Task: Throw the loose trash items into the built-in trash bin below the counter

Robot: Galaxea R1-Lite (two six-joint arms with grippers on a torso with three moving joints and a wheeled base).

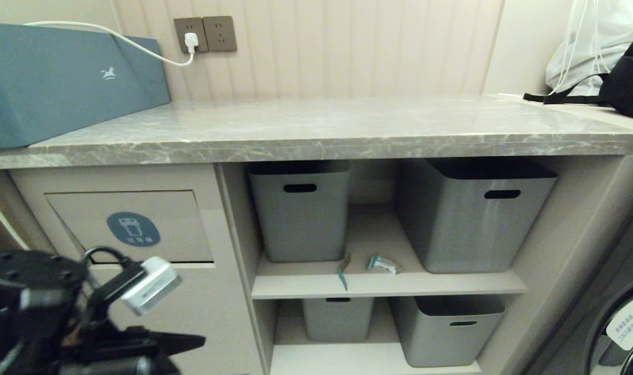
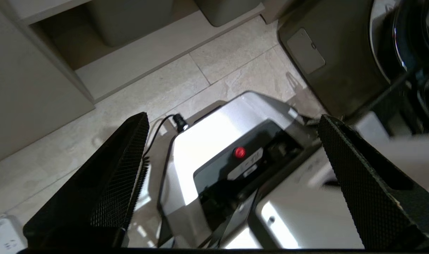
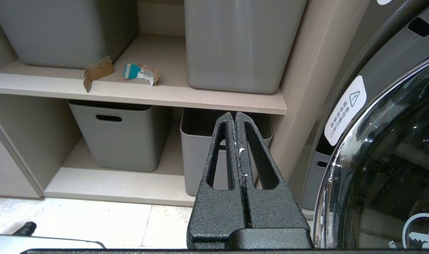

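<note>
Two loose trash items lie on the upper shelf between two grey tubs: a torn brown scrap with a teal sliver at its edge, and a crumpled teal-and-white wrapper. The built-in trash bin, a beige flap with a round blue sticker, sits under the counter at the left, and the flap is closed. My left arm is low in front of the bin. Its gripper is open wide and empty, pointing down at my own base and the floor. My right gripper is shut and empty, low before the bottom shelf.
Grey tubs fill both shelves. A long teal-blue box stands on the counter's left. A white bag and a black bag lie at its right. A washing machine stands right of the shelves.
</note>
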